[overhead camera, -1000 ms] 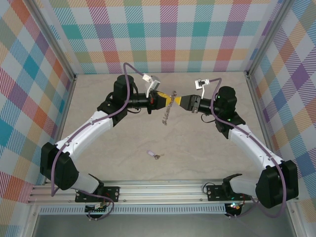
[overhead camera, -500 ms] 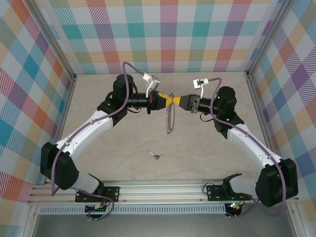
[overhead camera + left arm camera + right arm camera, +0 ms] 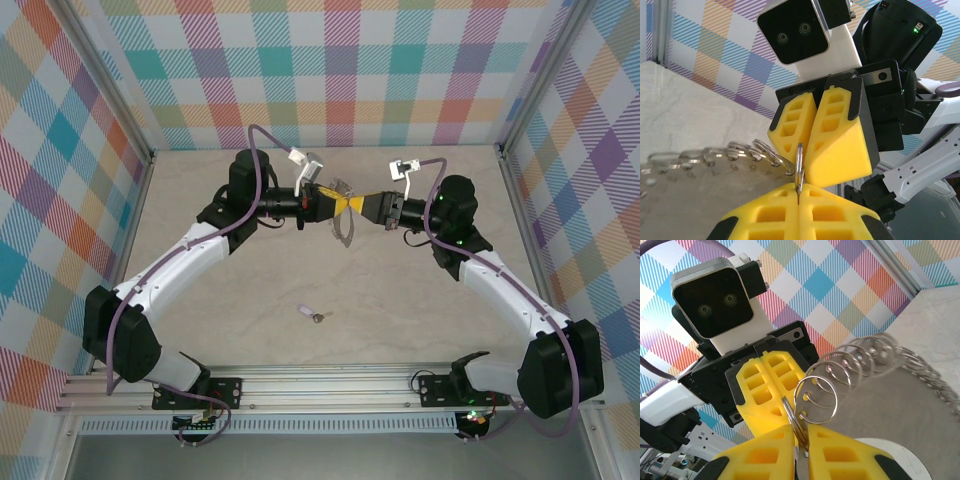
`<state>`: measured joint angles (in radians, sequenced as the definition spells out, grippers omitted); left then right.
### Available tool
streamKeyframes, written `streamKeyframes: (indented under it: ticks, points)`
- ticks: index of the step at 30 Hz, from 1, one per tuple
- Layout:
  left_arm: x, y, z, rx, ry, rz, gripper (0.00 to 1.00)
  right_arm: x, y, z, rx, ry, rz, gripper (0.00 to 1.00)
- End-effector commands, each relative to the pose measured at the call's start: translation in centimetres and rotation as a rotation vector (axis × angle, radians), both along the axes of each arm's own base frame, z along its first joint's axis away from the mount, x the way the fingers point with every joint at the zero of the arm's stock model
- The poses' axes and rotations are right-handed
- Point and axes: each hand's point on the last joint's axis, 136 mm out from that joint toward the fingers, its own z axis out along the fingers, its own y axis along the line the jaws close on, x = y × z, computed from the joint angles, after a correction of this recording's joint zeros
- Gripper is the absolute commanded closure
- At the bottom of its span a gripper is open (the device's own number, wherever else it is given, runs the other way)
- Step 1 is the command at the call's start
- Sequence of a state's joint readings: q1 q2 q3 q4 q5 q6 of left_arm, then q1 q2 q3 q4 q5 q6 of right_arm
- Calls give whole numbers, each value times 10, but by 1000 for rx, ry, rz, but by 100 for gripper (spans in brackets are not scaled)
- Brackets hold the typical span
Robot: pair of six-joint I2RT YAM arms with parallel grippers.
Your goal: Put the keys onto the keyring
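Observation:
The keyring [image 3: 346,228], a thin grey loop strung with several small split rings, hangs in the air at the back middle of the table, between the two grippers. My left gripper [image 3: 337,203] is shut on its ring wire [image 3: 799,165], which runs down into the seam of my yellow pads [image 3: 765,212]. From the opposite side my right gripper [image 3: 361,205] is still slightly open around the same wire [image 3: 796,421]. The two sets of yellow pads nearly touch tip to tip. The keys [image 3: 311,313], a pale lilac tab with a small brown metal bit, lie on the table well in front.
Checked walls enclose the beige table [image 3: 400,300] on three sides. A metal rail [image 3: 320,385] runs along the near edge, by the arm bases. Each wrist view shows the other arm's camera housing [image 3: 792,30] close ahead.
The hanging keyring has swung: half a second ago it dangled long and straight below the grippers, now it sits drawn up close under them. Both grippers stay put.

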<state>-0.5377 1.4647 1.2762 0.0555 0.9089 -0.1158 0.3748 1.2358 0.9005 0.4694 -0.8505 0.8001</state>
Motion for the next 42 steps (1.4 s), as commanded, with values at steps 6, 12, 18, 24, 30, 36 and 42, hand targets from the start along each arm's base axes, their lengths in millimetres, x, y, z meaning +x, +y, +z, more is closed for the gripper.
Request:
streamKeyframes:
  ticks: [6, 12, 18, 24, 30, 36, 42]
  points:
    - [-3, -2, 19, -36, -46, -49, 100, -13, 8, 23, 13, -89, 62, 81]
    - [-4, -3, 18, -32, -37, -60, 100, -13, 9, 22, 8, -91, 56, 93]
    - [-3, -3, 15, -24, -30, -53, 100, -10, 8, 22, 4, -91, 33, 100]
    - [9, 2, 15, -15, -28, 44, 92, -1, 1, 15, -12, -73, -57, 100]
    - [25, 13, 12, -10, 2, 194, 63, 13, -5, -1, -45, -26, -156, 100]
    - [43, 26, -2, 37, 26, 344, 53, 22, -10, -11, -67, 9, -215, 100]
    - [49, 32, -4, 33, 44, 401, 48, 26, -13, -20, -79, 39, -249, 100]
